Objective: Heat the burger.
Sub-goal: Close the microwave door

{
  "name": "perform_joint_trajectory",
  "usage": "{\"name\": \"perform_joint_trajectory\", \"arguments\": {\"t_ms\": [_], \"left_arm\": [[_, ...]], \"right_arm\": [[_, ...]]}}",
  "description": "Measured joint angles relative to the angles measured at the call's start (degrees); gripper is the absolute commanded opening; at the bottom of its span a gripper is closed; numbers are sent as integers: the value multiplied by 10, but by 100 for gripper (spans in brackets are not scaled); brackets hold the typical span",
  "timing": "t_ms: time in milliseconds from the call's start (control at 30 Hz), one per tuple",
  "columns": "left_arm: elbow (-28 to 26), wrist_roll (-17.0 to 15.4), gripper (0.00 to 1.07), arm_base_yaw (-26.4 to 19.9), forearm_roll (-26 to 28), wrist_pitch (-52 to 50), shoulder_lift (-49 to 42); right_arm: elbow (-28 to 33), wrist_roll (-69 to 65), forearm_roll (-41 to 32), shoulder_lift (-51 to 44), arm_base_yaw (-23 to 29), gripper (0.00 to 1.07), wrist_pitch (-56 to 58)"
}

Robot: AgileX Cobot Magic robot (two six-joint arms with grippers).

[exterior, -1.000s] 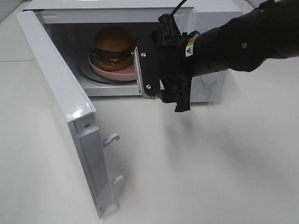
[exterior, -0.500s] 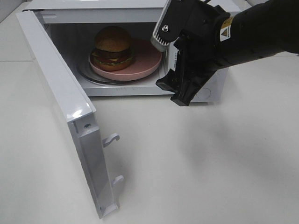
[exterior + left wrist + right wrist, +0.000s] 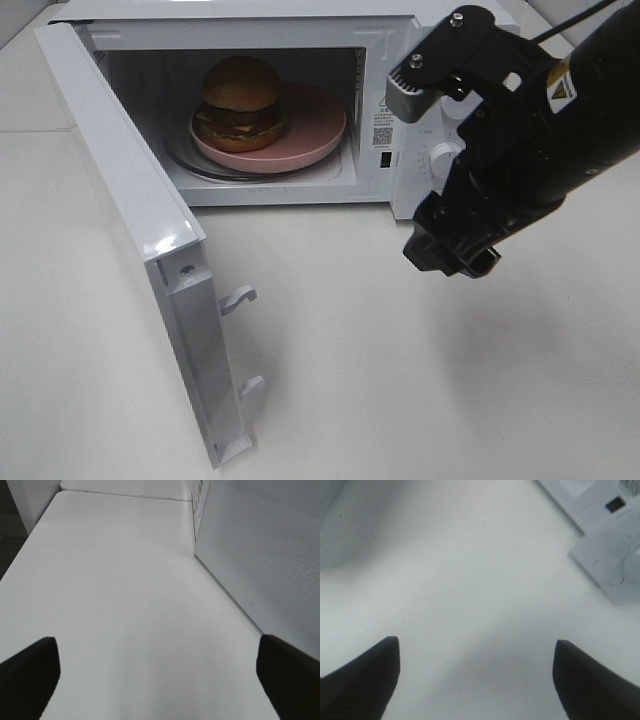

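Left tool [image 3: 157, 680]: jaws spread wide with nothing between them, only bare desk [image 3: 400, 380] below; the perforated face of the door runs alongside it in the left wrist view
Door [image 3: 130, 230]: white, swung fully open at the left of the microwave, its inner edge facing the camera
Latch hooks [image 3: 240, 297]: two white hooks stick out of the door's edge, one above the other
Microwave [image 3: 250, 8]: white, stands at the back of the desk, cavity open to the front
Turntable [image 3: 185, 155]: clear glass disc on the cavity floor, carrying the plate
Plate [image 3: 320, 120]: shallow and pink, resting on the turntable, filling much of the cavity
Burger [image 3: 241, 100]: inside the microwave, upright on the left part of the plate, its domed bun close under the cavity ceiling
Control panel [image 3: 405, 170]: right of the cavity, with a square code sticker and a round dial [image 3: 440, 160], partly hidden by the right arm
Right tool [image 3: 480, 675]: outside the microwave, hanging over the desk in front of the control panel, jaws wide apart and holding nothing
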State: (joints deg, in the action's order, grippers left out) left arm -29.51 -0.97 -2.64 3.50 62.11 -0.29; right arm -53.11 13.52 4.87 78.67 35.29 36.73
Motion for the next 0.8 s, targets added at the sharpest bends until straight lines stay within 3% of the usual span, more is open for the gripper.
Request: {"name": "perform_joint_trajectory", "arguments": {"t_ms": [533,800], "left_arm": [[0,0,100,0,0,0,0],[0,0,100,0,0,0,0]], "right_arm": [[0,-51,0,-88,0,77,150],[30,-70,0,-189,0,77,176]]}}
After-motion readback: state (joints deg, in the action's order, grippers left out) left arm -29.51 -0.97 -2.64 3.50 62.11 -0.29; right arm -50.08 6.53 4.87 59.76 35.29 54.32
